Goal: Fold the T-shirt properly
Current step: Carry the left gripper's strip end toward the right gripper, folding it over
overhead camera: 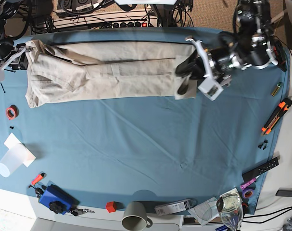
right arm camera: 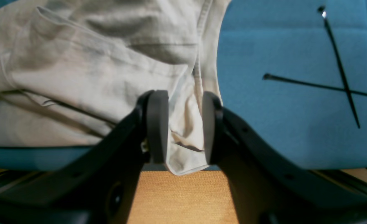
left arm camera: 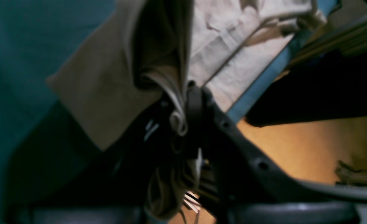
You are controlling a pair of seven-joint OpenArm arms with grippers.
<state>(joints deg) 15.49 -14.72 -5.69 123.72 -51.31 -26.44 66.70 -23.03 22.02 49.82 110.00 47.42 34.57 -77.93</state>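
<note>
**Left gripper clamped on the T-shirt, cloth stretched along the far edge**

Containers first: you have a grey mug [overhead camera: 134, 215] at the near table edge, mouth toward the camera, contents not readable. A clear plastic cup [overhead camera: 10, 160] lies on its side over a white paper [overhead camera: 14, 143]; nothing shows inside it. A wine glass [overhead camera: 231, 208] stands near the right corner, contents unclear.

The T-shirt [overhead camera: 102, 72] lies stretched in a long band on the teal table cloth [overhead camera: 146, 144], spanning from one gripper to the other.

Left gripper [left arm camera: 186, 109]: your jaws are pressed together on a bunched edge of fabric. Folds hang down between the fingers, and more cloth spreads above and to the jaws' left. In the base view this arm reaches in from the far right corner, wrist turned toward the shirt.

Right gripper [right arm camera: 180, 127]: jaws stand somewhat apart with nothing gripped between them, the shirt lying beyond the fingertips. The shirt fans out above and to the jaws' left; two crossed black cable ties [right arm camera: 341, 84] lie on the cloth to their right.
</note>
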